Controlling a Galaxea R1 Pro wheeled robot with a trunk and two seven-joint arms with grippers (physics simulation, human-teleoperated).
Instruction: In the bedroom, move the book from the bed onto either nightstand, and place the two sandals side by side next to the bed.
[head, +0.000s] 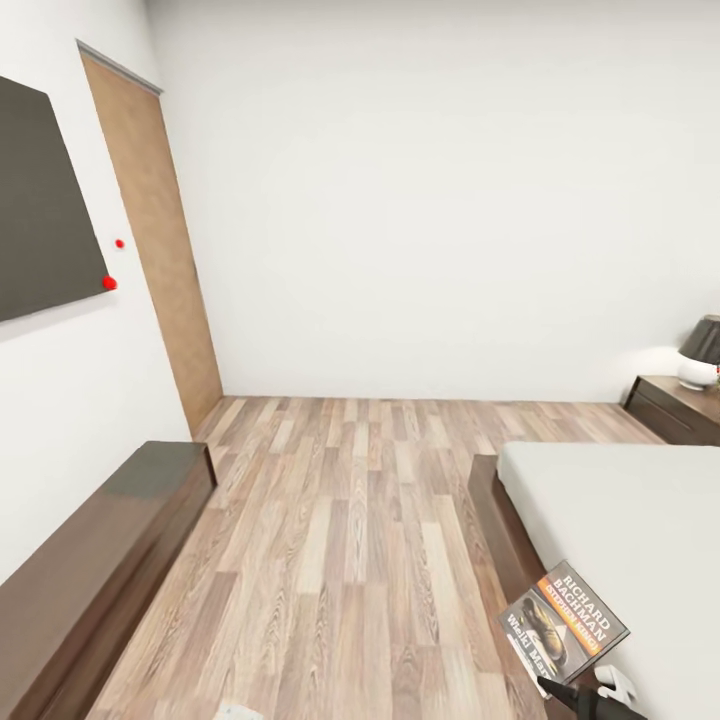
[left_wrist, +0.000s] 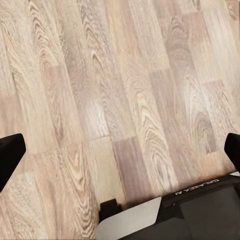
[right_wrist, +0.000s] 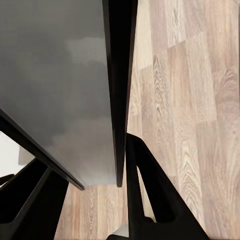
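Note:
The book (head: 565, 620), a thin paperback with an orange band and "Richard Bachman" on its cover, is tilted over the near left corner of the bed (head: 620, 520). My right gripper (head: 572, 690) is shut on its lower edge. In the right wrist view the book (right_wrist: 60, 90) is a grey slab with a dark edge, clamped between the black fingers (right_wrist: 150, 195). My left gripper (left_wrist: 120, 152) hangs open over bare plank floor, its fingertips (left_wrist: 10, 155) far apart. One nightstand (head: 680, 410) stands at the bed's far side. The sandals are out of view.
A lamp (head: 700, 355) sits on the nightstand. A long low dark bench (head: 100, 560) runs along the left wall under the black TV (head: 40, 200). A wooden door (head: 160, 230) is at the far left. Plank floor (head: 350, 520) lies between bench and bed.

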